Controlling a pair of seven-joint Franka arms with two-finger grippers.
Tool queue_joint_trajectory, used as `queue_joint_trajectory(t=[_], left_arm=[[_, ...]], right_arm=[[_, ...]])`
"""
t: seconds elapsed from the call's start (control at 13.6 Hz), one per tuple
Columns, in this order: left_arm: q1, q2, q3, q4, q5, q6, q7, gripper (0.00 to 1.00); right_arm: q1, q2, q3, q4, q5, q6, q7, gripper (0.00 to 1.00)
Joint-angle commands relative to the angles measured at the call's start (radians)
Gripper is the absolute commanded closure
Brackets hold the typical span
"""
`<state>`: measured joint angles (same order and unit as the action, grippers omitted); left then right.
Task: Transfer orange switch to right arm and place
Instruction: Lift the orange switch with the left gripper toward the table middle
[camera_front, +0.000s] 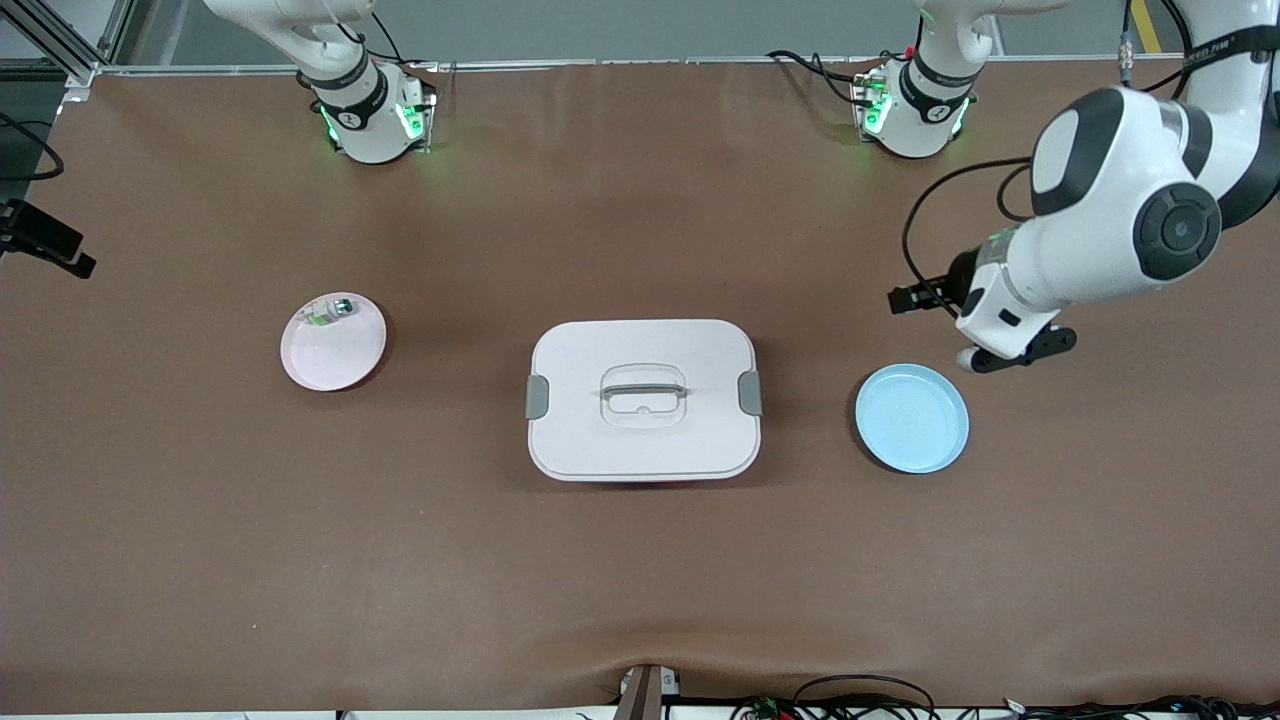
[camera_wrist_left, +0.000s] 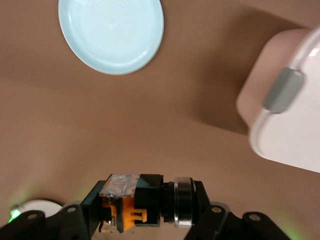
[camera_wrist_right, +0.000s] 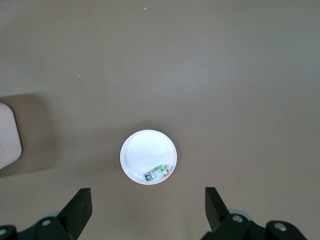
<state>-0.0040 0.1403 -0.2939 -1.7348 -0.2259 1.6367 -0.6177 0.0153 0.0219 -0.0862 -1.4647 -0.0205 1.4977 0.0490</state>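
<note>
My left gripper is shut on the orange switch, gripping its black body and silvery ring end to end; the orange part faces the camera. In the front view this gripper hangs over the table just beside the empty light-blue plate, on the side toward the robots' bases; the switch itself is hidden there. My right gripper is open and empty, high over the table near the pinkish-white plate. It is partly in the front view, at the far left edge.
A white lidded box with grey clips stands mid-table and shows in the left wrist view. The pinkish plate holds a small clear-white and green part. The blue plate also shows in the left wrist view.
</note>
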Motion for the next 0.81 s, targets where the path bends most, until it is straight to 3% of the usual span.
queue_joint_trajectory(t=[0.0,0.15,0.29,0.59,0.73], left_arm=[[-0.001,0.021,-0.069,0.095,-0.105,-0.046,-0.237,0.81],[-0.01,0.025,-0.105,0.132,-0.176,-0.032,-0.386,0.81],[-0.052,0.051,-0.126,0.176,-0.236,-0.005,-0.578,0.81],[-0.171,0.108,-0.13,0.219,-0.276,0.176,-1.003,0.81],[-0.229,0.165,-0.128,0.292,-0.276,0.242,-1.184,0.81]], right_arm=[[0.031,-0.007,0.003,-0.006,-0.009,-0.007,0.014,0.0],[0.057,-0.014,0.003,-0.012,0.032,-0.007,0.026,0.0],[0.06,-0.017,0.002,-0.013,0.138,0.002,0.139,0.0],[0.063,-0.049,0.003,-0.014,0.285,0.004,0.306,0.0],[0.08,-0.083,0.003,-0.032,0.335,0.025,0.418,0.0]])
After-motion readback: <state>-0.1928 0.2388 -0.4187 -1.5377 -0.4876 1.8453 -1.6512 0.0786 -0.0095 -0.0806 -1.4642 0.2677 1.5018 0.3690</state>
